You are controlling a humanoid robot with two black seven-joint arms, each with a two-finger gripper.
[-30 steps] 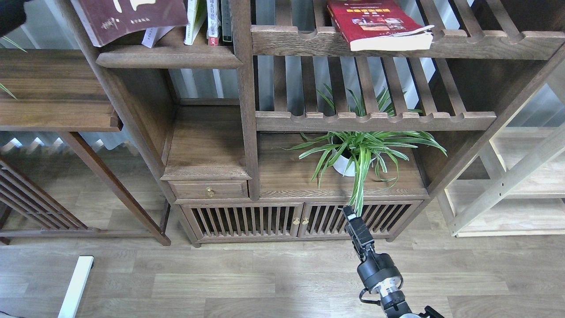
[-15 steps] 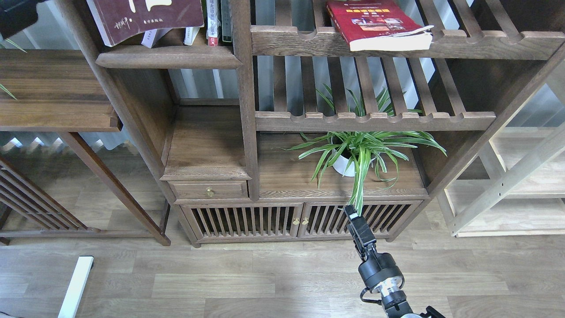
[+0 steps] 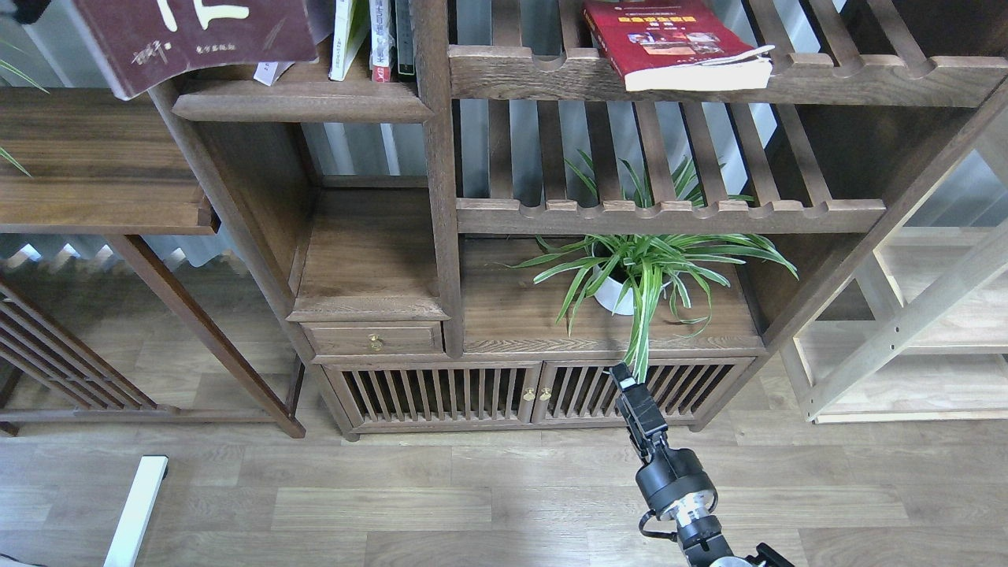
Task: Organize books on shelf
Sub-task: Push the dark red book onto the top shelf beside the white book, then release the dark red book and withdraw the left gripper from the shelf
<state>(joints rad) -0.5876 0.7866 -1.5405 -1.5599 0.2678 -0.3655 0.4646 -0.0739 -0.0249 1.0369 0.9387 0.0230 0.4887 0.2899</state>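
The large maroon-brown book [image 3: 197, 35] with cream characters hangs tilted at the top left, its lower left corner jutting past the bookcase post. A dark bit of my left gripper [image 3: 22, 8] shows in the top left corner beside it; its fingers are cut off by the edge. Below the book lies the dark shelf [image 3: 299, 102]. A pale lavender-white book [image 3: 272, 72] peeks out under the maroon one, and a few upright books [image 3: 380, 39] stand at the shelf's right end. The red book [image 3: 669, 39] lies on a slatted rack. My right gripper [image 3: 622, 378] hangs low before the cabinet doors, seen lengthwise from above.
A spider plant in a white pot [image 3: 638, 276] stands on the cabinet top under the slatted racks. A dark side table [image 3: 94, 189] is at the left, and a pale wood frame [image 3: 913, 331] at the right. A white bar [image 3: 138, 508] lies on the floor.
The maroon book first went right and up over the shelf, then swung left, and now overhangs the left post. The right arm has barely moved.
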